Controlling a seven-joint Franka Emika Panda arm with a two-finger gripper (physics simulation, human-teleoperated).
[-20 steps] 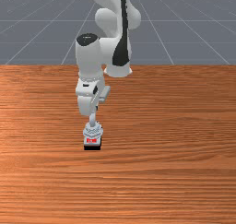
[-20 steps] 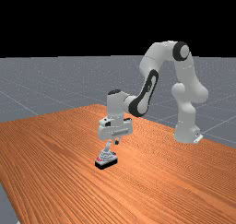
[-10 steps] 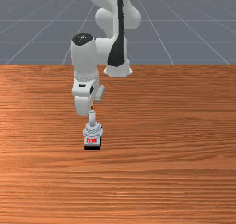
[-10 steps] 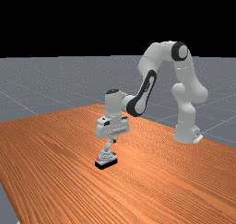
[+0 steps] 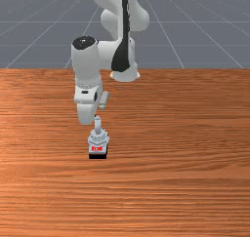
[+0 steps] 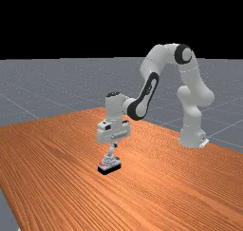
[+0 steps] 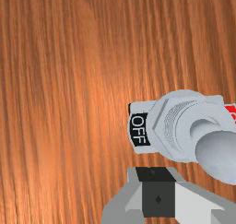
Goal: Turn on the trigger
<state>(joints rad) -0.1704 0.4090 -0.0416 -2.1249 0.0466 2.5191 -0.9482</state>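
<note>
Pincer (image 7: 157, 184) was closed, near the lever (image 5: 97, 125); push probably needed squaring up from OFF label (image 7: 138, 130) toward red lettering (image 5: 97, 148).

The fingers (image 6: 115, 145) have shifted — toward the front view's left and the far view's left.

A black label (image 7: 139, 129) on the switch (image 7: 177, 126) reads "OFF"; the red label (image 5: 97, 148), front view's lower left, seems illegibly lettered.
</note>
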